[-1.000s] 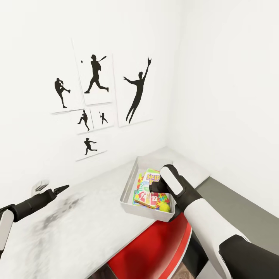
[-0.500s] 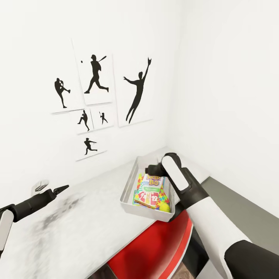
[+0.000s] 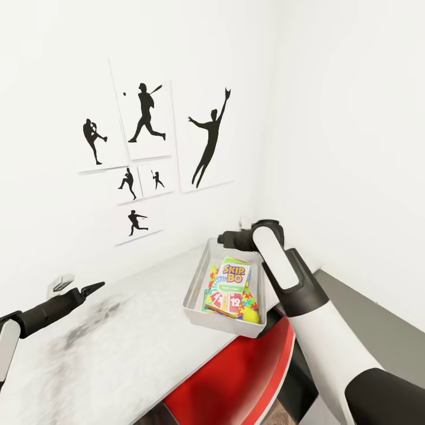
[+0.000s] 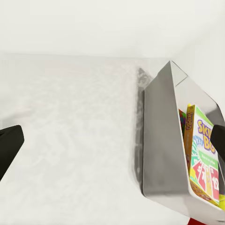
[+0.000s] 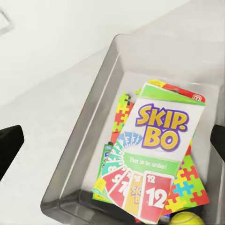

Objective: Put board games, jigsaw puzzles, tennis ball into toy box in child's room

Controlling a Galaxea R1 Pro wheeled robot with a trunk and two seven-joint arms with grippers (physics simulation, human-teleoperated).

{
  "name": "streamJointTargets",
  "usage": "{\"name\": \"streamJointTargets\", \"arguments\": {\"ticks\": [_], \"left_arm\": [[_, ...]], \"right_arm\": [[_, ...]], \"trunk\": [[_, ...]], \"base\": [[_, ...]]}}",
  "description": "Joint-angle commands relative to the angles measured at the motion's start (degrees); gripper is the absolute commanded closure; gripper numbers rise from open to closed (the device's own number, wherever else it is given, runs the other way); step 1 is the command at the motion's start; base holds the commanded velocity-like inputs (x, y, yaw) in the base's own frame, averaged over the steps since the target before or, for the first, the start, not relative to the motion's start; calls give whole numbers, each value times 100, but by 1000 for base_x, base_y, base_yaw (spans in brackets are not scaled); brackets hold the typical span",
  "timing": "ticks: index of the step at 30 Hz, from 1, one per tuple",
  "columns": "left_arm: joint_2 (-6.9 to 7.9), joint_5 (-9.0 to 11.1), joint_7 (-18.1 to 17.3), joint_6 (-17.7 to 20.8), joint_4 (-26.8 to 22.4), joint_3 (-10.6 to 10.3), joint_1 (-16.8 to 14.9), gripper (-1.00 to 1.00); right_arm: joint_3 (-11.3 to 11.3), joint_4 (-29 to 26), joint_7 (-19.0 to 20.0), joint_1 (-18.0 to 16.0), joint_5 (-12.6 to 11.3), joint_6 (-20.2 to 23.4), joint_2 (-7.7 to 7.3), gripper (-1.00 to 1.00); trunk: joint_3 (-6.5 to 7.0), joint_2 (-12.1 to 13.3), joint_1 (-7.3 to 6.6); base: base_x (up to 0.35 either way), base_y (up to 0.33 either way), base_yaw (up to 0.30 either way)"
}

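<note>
White walls are meeting at a corner in the head view, with black athlete-silhouette posters (image 3: 147,153) hanging on the left wall. Below them the table (image 3: 118,348) is carrying the toy box (image 3: 198,295), which is sitting near the table's front edge above a red chair (image 3: 236,383). Inside the toy box a Skip-Bo board game (image 3: 231,286) is lying on top, with jigsaw puzzles (image 3: 251,302) showing beneath it and the tennis ball (image 3: 251,317) resting in the near corner. The right gripper (image 3: 223,239) is hovering over the box's far end; whether its jaws are apart cannot be told here. The left gripper (image 3: 94,288) is hovering over the table, well apart from the box, jaws wide apart.

Left wrist view: the toy box (image 4: 161,154) is standing on the table (image 4: 70,140), the board game (image 4: 206,150) lying inside.

Right wrist view: both dark fingertips (image 5: 9,147) are standing wide apart, empty, above the toy box (image 5: 89,140). The board game (image 5: 159,154) is covering the jigsaw puzzles (image 5: 187,185), and the tennis ball (image 5: 187,218) is lying at the box's corner.
</note>
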Motion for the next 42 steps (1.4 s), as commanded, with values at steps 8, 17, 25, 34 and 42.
{"name": "streamJointTargets", "arguments": {"ticks": [8,17,25,34,42], "left_arm": [[9,1,-17,42,-1,10,-5,-100],[20,-4,-58,265,-2,22,-6,-100],[282,-7,-448,578,-152,44,-3,-100],[693,-51,-1399,800,-366,45,60,-100],[770,-64,-1608,844,-377,44,66,-100]], "right_arm": [[-259,-632,-84,0,-40,6,-16,-100],[-385,-778,-74,26,-58,4,-8,-100],[-395,-787,-71,36,-60,3,-9,-100],[-389,-784,-67,39,-60,3,-9,-100],[-388,-782,-54,39,-60,-4,-9,-100]], "trunk": [[-14,-13,4],[-14,-13,4],[-14,-13,4],[-13,-12,4],[-13,-12,4]], "base": [[0,0,0],[0,0,0],[0,0,0],[0,0,0],[0,0,0]]}}
